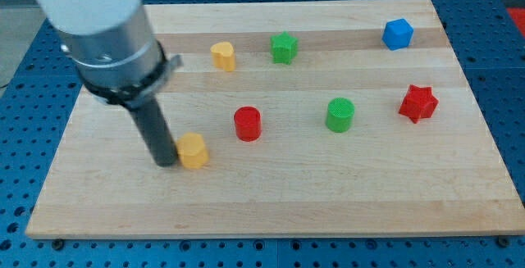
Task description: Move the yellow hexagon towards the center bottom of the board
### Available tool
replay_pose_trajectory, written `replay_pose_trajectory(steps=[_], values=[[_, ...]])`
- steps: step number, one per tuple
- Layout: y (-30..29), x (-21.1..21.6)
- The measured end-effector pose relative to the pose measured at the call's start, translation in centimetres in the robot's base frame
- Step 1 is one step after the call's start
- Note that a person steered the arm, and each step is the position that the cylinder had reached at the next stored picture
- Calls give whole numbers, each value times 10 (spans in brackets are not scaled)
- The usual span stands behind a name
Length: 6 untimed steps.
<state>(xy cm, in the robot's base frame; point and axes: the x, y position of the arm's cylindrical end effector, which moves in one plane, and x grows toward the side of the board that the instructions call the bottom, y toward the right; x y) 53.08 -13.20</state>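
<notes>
The yellow hexagon [194,150] lies on the wooden board [271,194] at the lower left of middle. My tip [166,162] stands right against the hexagon's left side, touching or nearly touching it. The dark rod rises from there to the arm's grey and white body at the view's upper left.
A red cylinder [247,124] is just right of and above the hexagon. A green cylinder [340,114] and a red star [418,102] lie further right. A yellow heart-like block [223,56], a green star [284,47] and a blue block [398,34] sit near the top.
</notes>
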Motion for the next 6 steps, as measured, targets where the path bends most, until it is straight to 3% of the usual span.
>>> replay_pose_trajectory(steps=[2, 3, 5, 6], values=[[-38, -29], [-22, -35], [104, 2], [107, 2]])
